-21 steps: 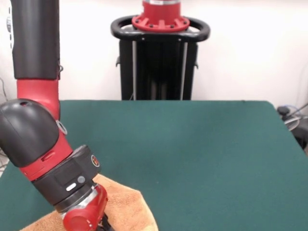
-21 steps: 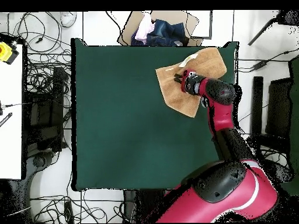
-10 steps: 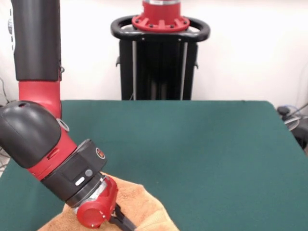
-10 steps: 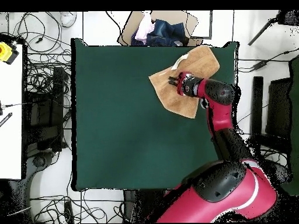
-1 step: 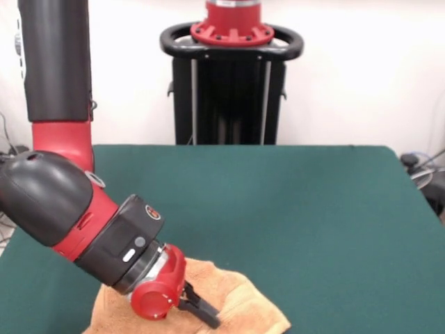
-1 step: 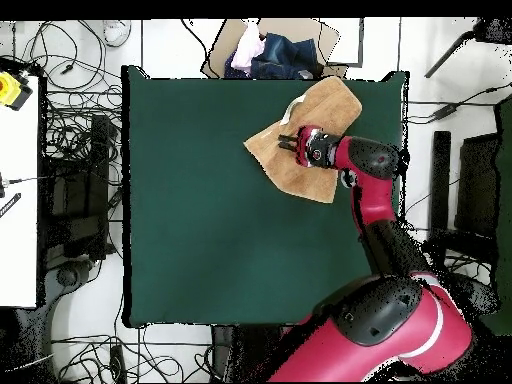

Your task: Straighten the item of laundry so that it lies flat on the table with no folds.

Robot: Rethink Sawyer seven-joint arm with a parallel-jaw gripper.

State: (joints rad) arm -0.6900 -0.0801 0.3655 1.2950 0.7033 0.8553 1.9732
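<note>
Fingers (image 5: pixel 201 311) slightly spread, tips down on the orange-tan towel (image 5: pixel 250 306) beneath them near the table (image 5: pixel 292 216) corner.

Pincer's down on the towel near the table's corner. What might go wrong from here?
1. The towel sits by the table edge, one corner at the rim; a pull that way may drag it off.
2. The pincer presses the cloth at a low angle, so dragging could bunch up fresh folds.
3. In the front view the arm hides much of the towel, so hidden folds may be missed.
</note>
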